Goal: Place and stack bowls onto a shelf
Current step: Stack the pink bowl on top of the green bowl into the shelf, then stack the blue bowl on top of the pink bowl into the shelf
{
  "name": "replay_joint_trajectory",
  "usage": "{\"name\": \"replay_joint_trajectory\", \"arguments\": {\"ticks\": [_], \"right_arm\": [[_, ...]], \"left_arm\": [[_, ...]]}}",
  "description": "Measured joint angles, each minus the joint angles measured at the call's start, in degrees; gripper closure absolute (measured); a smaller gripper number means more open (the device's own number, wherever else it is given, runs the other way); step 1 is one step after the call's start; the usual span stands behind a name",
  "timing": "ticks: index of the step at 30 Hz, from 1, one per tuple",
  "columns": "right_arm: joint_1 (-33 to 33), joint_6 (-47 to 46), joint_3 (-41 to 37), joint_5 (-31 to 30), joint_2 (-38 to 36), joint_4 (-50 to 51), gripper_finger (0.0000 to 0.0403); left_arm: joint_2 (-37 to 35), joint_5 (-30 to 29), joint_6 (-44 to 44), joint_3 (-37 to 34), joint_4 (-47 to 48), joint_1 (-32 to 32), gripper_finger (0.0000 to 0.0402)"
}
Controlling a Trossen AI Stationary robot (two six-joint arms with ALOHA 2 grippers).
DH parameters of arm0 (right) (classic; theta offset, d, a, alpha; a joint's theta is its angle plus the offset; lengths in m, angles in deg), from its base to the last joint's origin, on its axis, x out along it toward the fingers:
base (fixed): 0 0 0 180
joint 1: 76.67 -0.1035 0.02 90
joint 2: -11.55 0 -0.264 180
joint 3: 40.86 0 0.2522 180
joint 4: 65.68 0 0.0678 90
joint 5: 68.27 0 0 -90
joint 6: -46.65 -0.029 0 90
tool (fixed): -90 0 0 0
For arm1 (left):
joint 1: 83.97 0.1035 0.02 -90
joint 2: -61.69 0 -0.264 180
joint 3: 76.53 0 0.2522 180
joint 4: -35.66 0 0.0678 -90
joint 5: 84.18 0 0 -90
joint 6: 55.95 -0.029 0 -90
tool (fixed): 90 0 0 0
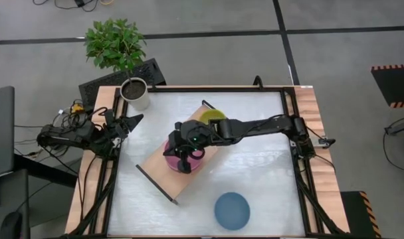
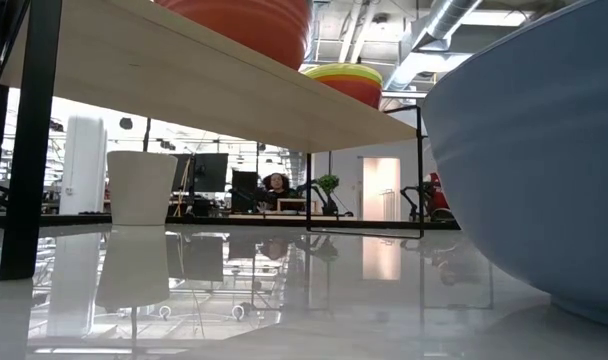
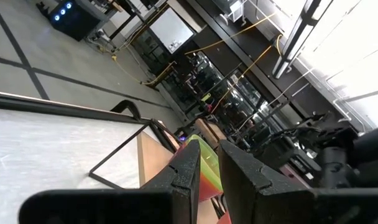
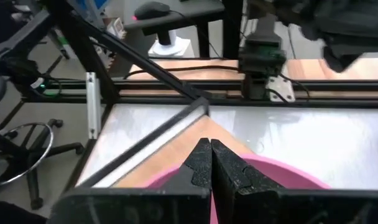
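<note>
The wooden shelf (image 1: pixel 161 174) lies slantwise across the middle of the table. A pink bowl (image 1: pixel 170 159) sits on its middle, and the low view shows a red bowl (image 2: pixel 244 25) on the board there. A yellow-green bowl (image 1: pixel 214 117) stands at the shelf's far end, nested on a small red bowl (image 2: pixel 362 95). A blue bowl (image 1: pixel 232 210) rests on the table near the near edge. My right gripper (image 1: pixel 186 162) is shut and hovers over the pink bowl (image 4: pixel 282 171). My left gripper (image 1: pixel 132 121) waits at the table's left edge, open by a narrow gap (image 3: pixel 207 165). My right gripper (image 4: pixel 211 155) points its shut fingers slanting down over the pink bowl's rim (image 4: pixel 176 174) and past it above the shelf board (image 4: pixel 176 146). Nothing shows between the fingers. Whether they touch the bowl, I cannot tell.
A white pot (image 1: pixel 135 94) with soil stands at the table's far left corner, a green plant growing in it. The shelf's black end frames (image 1: pixel 155 182) stand up at both short ends. Bare table lies left of the blue bowl and right of the shelf.
</note>
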Motion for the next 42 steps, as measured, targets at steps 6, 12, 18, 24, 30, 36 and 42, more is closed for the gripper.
{"name": "replay_joint_trajectory", "arguments": {"ticks": [6,12,18,24,30,36,42], "right_arm": [[0.14,-2.74,1.42,-0.02,-1.92,4.17,0.0382],[-4.03,-9.60,4.13,-2.41,-9.99,25.81,0.0357],[-12.98,-29.60,3.77,-13.76,-11.87,56.41,0.0309],[-23.06,-45.10,-3.24,-19.50,-11.32,62.48,0.0208],[-26.46,-54.50,-13.85,-17.01,-11.30,54.23,0.0140],[-26.03,-53.88,-24.74,-8.47,-11.87,42.52,0.0142],[-25.37,-52.22,-32.64,-3.48,-11.89,32.49,0.0142]], "left_arm": [[0.00,-0.02,0.03,0.00,-0.01,0.00,0.0358],[0.02,1.06,0.02,0.00,0.24,0.00,0.0358],[0.02,1.21,-0.39,0.00,0.16,0.00,0.0358],[0.02,-0.98,-0.45,0.00,1.64,-0.01,0.0358],[0.02,-0.89,-0.67,0.00,2.28,0.00,0.0358],[0.02,-0.71,-0.90,0.00,2.68,-0.02,0.0358],[0.02,0.47,-0.91,0.00,3.47,-0.02,0.0358]]}}
